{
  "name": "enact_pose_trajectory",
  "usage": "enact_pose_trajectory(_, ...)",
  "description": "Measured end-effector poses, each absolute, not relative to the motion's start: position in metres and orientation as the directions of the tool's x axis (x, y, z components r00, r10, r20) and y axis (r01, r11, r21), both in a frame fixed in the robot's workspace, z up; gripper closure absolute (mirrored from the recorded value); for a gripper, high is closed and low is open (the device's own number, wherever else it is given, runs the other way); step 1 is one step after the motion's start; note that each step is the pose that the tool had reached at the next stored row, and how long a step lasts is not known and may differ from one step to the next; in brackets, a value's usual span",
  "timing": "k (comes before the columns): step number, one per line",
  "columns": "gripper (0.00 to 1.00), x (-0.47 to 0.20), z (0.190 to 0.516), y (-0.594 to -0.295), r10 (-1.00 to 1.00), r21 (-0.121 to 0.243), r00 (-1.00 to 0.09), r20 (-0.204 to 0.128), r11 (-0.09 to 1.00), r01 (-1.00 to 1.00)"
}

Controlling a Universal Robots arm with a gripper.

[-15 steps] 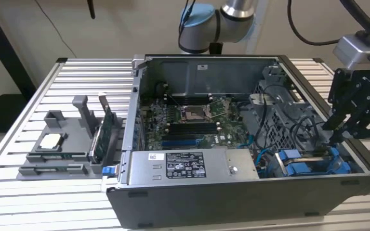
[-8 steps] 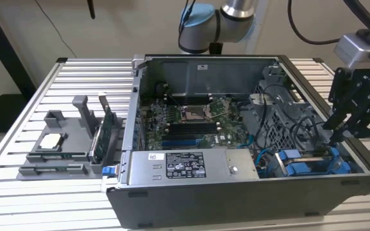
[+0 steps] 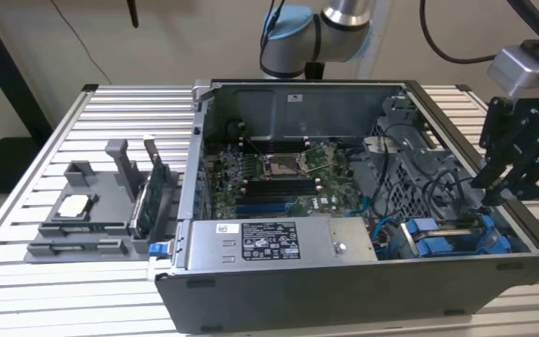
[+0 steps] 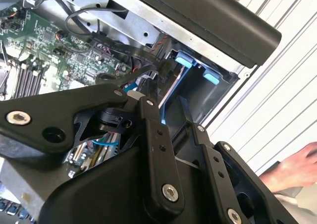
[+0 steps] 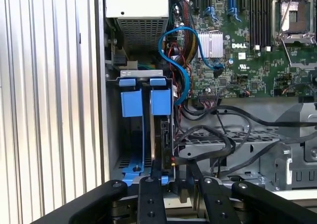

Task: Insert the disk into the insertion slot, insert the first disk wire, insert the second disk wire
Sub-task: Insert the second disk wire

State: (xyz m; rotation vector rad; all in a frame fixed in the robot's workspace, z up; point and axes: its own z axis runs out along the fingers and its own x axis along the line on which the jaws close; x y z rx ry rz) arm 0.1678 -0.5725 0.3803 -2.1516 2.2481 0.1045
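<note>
Disk point(image 5: 166, 140) stands on edge in the slot point(image 5: 113, 135), in the corner of the case point(image 3: 344, 298) at the exterior view's right, beside the blue tabs point(image 5: 159, 99). I judge the first step is in hand: the disk is in the bay, though I can't see whether it is fully home. In the first wrist view the gripper point(image 5: 172, 178) sits at the disk's near edge; I cannot tell if it is clamped on it or released. The black wires point(image 5: 218, 135) lie loose just beside the disk. Seating it calls for a straight push along the bay, with those wires kept clear. The arm point(image 3: 344, 14) comes from behind the case, its gripper pointing down into the corner.
</note>
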Motion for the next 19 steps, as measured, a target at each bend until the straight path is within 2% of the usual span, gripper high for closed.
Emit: enact_pose_trajectory(19, 0.66, 0.1711, 0.3817, -0.5707, -0.997, 0.014, -0.041, -0.071, 0.04, -0.999)
